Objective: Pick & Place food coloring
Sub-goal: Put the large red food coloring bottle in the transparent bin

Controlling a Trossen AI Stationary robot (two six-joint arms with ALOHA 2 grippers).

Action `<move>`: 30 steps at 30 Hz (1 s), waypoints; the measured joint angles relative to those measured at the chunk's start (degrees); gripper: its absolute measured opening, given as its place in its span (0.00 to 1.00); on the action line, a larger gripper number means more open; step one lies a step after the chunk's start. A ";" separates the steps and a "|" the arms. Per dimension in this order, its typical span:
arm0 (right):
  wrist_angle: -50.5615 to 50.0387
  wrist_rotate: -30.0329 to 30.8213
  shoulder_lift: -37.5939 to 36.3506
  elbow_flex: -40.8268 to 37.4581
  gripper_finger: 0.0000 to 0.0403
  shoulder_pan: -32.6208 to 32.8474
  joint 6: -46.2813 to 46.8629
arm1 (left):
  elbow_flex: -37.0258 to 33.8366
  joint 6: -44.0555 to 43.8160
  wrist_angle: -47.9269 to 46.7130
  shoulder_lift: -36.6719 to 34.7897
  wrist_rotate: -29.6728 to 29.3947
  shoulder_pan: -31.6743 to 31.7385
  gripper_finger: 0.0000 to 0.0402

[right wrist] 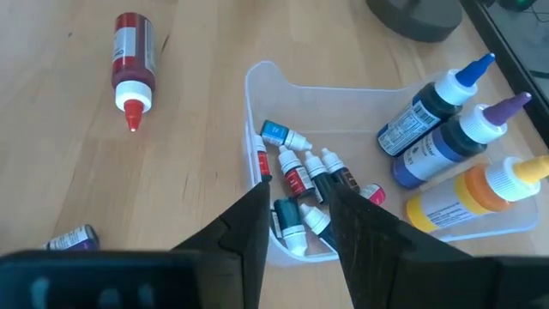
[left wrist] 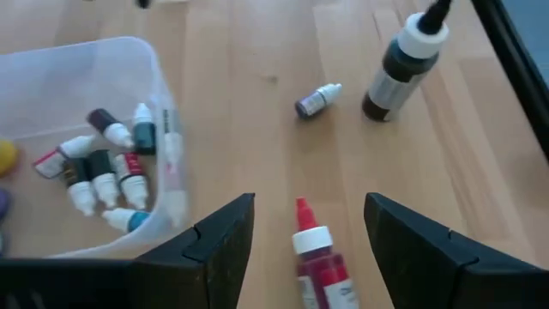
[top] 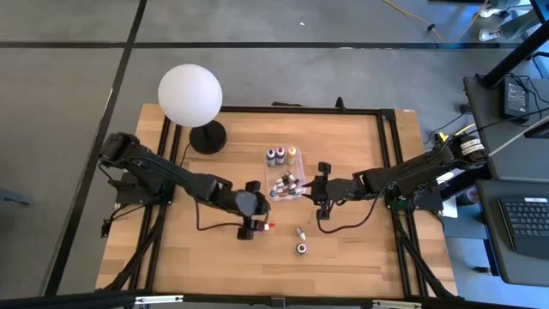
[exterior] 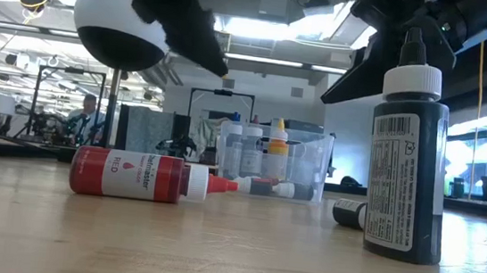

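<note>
We log L gripper (left wrist: pixel 309 240) hovering w/ fingers wide, straddling the red bottle (left wrist: pixel 319 262) lying on the table (top: pixel 197 257), likely lined up for a grab. R gripper (right wrist: pixel 296 227) sits over the clear box (right wrist: pixel 257 94) edge, fingers narrow, nothing held (holding still). Three tall bottles (right wrist: pixel 459 150) stand in the box's far end. Dark bottle (left wrist: pixel 399 64) upright and tiny purple bottle (left wrist: pixel 316 100) loose on the table, nr the box.
</note>
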 joint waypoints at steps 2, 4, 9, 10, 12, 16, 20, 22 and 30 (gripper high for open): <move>-0.03 -0.01 0.00 0.00 0.31 -0.02 -0.01 | 2.85 -0.10 -2.40 2.13 0.00 -0.55 0.54; -0.13 -0.01 0.00 0.00 0.31 -0.02 -0.01 | 4.68 -0.19 -3.66 4.31 -0.54 -1.30 0.54; -0.21 -0.07 0.00 0.00 0.31 -0.02 0.18 | 7.84 -0.81 -5.32 9.53 -1.08 -2.39 0.54; -0.27 -0.28 0.00 0.00 0.31 -0.02 0.19 | 8.20 -1.80 -5.51 10.71 -1.07 -2.36 0.54; -0.28 -0.38 0.00 0.00 0.31 -0.02 0.20 | 8.75 -3.51 -6.49 12.53 -1.04 -2.21 0.54; -0.44 -0.45 0.00 0.02 0.31 -0.02 0.33 | 10.08 -5.11 -7.38 15.41 -0.54 -2.16 0.54; -0.47 -0.48 0.00 0.02 0.31 -0.02 1.69 | 10.43 -5.81 -7.36 16.95 0.89 -2.23 0.54; -0.73 -0.52 0.02 0.04 0.31 -0.02 1.91 | 10.52 -6.26 -7.46 17.56 0.54 -2.20 0.54; -0.83 -0.98 0.02 0.04 0.31 -0.02 1.89 | 10.45 -7.18 -8.06 20.18 0.58 -1.29 0.54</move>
